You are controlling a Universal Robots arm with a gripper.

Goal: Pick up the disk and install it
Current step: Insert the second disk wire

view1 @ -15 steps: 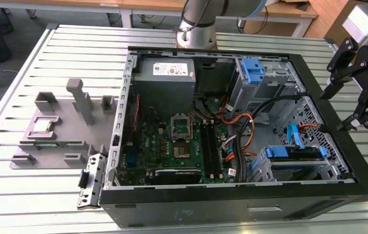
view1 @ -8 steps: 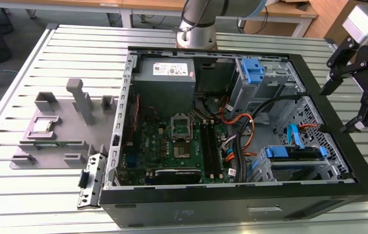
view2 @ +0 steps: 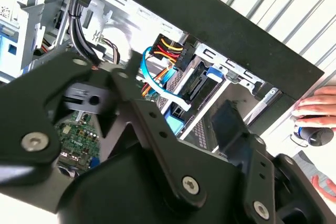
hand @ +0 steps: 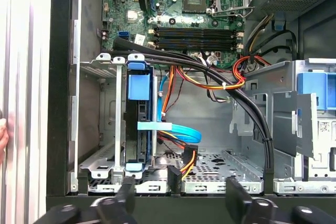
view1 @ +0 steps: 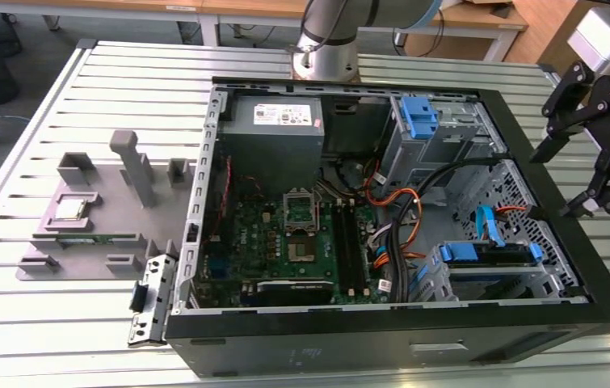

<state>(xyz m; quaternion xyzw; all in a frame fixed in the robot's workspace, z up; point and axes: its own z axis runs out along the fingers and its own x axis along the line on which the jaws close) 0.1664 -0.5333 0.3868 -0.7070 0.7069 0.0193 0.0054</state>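
Note:
The disk (view1: pixel 485 252) sits in the drive cage at the near corner of the open computer case (view1: pixel 563 311), on the exterior view's right, its blue carrier frame showing. The first wrist view shows the disk (hand: pixel 139 124) standing on edge in the cage, with a light blue cable (hand: pixel 173 128) and orange wires beside it. In the second wrist view the disk (view2: pixel 195 85) has cables running to its end. My gripper (view1: pixel 565 182) hangs outside the case, past its wall on the exterior view's right. It is open, and nothing is between the fingertips of the gripper (hand: pixel 178 198).
A grey power supply (view1: pixel 272 121) and an upright blue latch (view1: pixel 418 117) stand at the case's far end, with the motherboard (view1: pixel 294 234) in its floor. A grey fixture (view1: pixel 100 210) lies on the slatted table at the exterior view's left. A person's hand (view2: pixel 320 106) rests beside the case.

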